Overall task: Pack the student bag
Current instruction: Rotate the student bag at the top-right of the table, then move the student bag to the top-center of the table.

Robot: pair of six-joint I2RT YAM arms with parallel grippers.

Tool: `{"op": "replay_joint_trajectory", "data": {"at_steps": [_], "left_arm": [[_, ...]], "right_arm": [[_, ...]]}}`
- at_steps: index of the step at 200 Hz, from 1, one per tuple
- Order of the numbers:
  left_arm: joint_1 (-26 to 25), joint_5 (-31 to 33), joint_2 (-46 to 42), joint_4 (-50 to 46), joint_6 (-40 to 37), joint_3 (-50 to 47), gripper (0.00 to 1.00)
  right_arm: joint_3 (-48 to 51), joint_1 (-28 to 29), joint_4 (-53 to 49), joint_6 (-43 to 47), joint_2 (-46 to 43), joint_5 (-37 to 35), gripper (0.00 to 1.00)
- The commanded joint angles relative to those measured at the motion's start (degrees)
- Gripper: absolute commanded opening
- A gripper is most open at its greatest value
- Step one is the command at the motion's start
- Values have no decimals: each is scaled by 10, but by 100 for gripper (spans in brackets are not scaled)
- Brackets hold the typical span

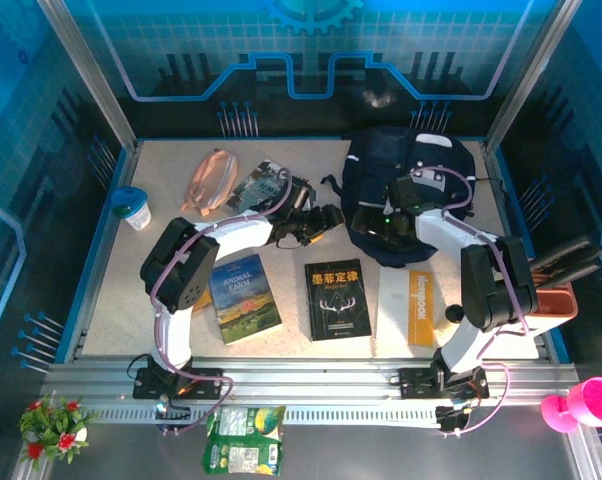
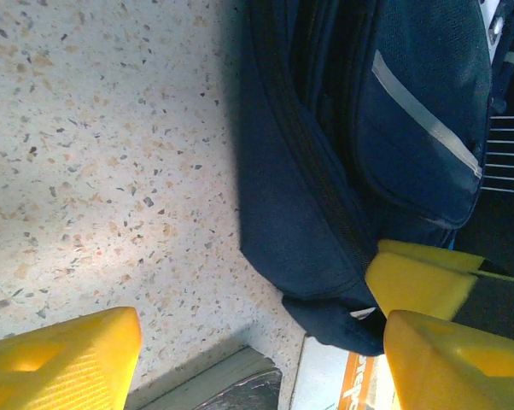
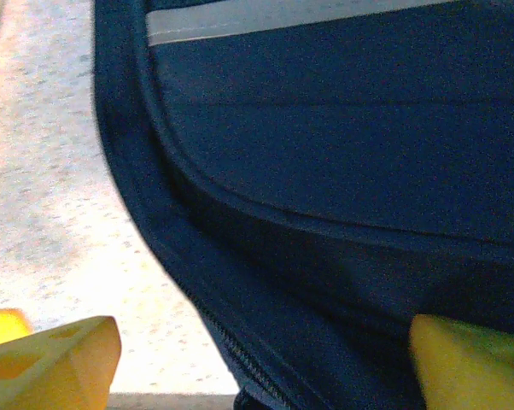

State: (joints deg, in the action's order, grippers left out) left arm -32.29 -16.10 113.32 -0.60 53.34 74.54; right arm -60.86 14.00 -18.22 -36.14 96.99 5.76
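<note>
Fingers spread wide, the left gripper [image 2: 261, 342] and right gripper [image 3: 264, 342] hover at the student bag [image 1: 386, 155] – its zippered edge (presumably to open it).

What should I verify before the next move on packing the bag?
1. The left gripper is open, with nothing between its fingers: ok.
2. The right gripper is open over the student bag: ok.
3. The bag's main zipper is open for loading: cannot tell.
4. Either gripper has hold of the bag: not ok.
5. The Animal Farm book, black book and orange book lie flat and apart on the table: ok.
</note>
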Motion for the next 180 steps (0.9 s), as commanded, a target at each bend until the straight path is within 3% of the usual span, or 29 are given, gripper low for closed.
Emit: {"op": "replay_joint_trajectory", "data": {"at_steps": [1,59,112,151,180], "left_arm": [[5,-6,10,-17,10,18,75],[-9,-63,86,14,55,93,74],[-27,-47,161,-28,64,188,71],[-43,15,222,-179,36,298,60],[-43,4,234,-188,40,321,44]], "right_arm": [[-9,-5,30,-7,-45,35,88],[24,-38,5,-2,-125,-28,88],[57,-63,4,-9,-154,-29,88],[69,-70,0,-13,-163,-39,88],[78,-76,-4,-15,-175,-52,88]]}}
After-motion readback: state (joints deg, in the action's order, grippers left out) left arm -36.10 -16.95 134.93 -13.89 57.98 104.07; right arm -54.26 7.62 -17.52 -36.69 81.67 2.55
